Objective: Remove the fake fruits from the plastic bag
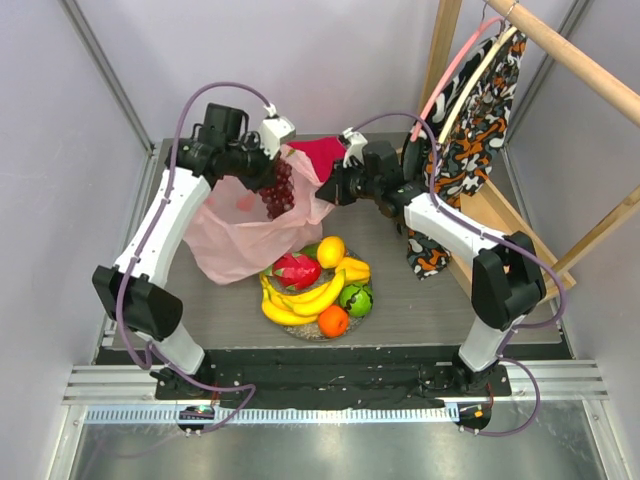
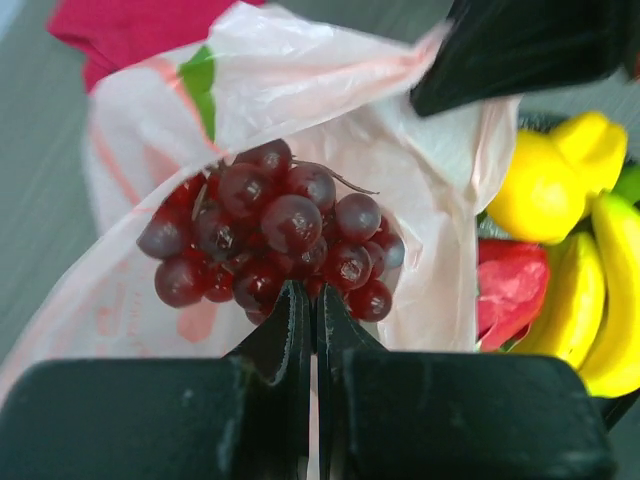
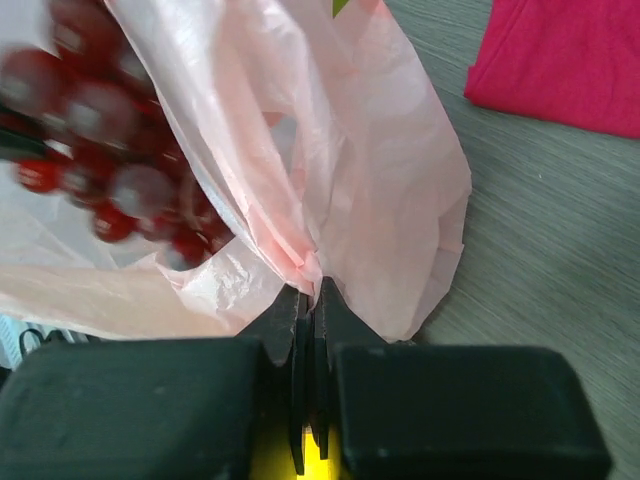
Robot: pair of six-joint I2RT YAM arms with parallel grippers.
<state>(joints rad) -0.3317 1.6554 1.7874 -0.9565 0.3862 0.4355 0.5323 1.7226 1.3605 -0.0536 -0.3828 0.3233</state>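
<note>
Thin, crinkly, translucent pale pink plastic bag [image 1: 232,240] slumps rear-left, its mouth raised. Glossy plastic fruits [image 1: 305,298] (bananas, orange, small watermelon, dragon fruit, yellow pieces) are already out, heaped on a glittery clear round plate [image 1: 304,333] just beside the bag. Dark purple bunch of shiny round grapes [image 2: 270,235] hangs at the bag mouth, not yet clear. Left gripper [image 2: 312,300] is pinched tight at the bunch's top. Right gripper [image 3: 308,292] is clamped on the bag film. Left to do, by my reading: carry the grapes out. Bag interior otherwise unseen.

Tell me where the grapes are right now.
In the top view, the grapes hang left of centre at the back, gripped by the left claw at the mouth of the plastic bag, behind the fruit pile.
</note>
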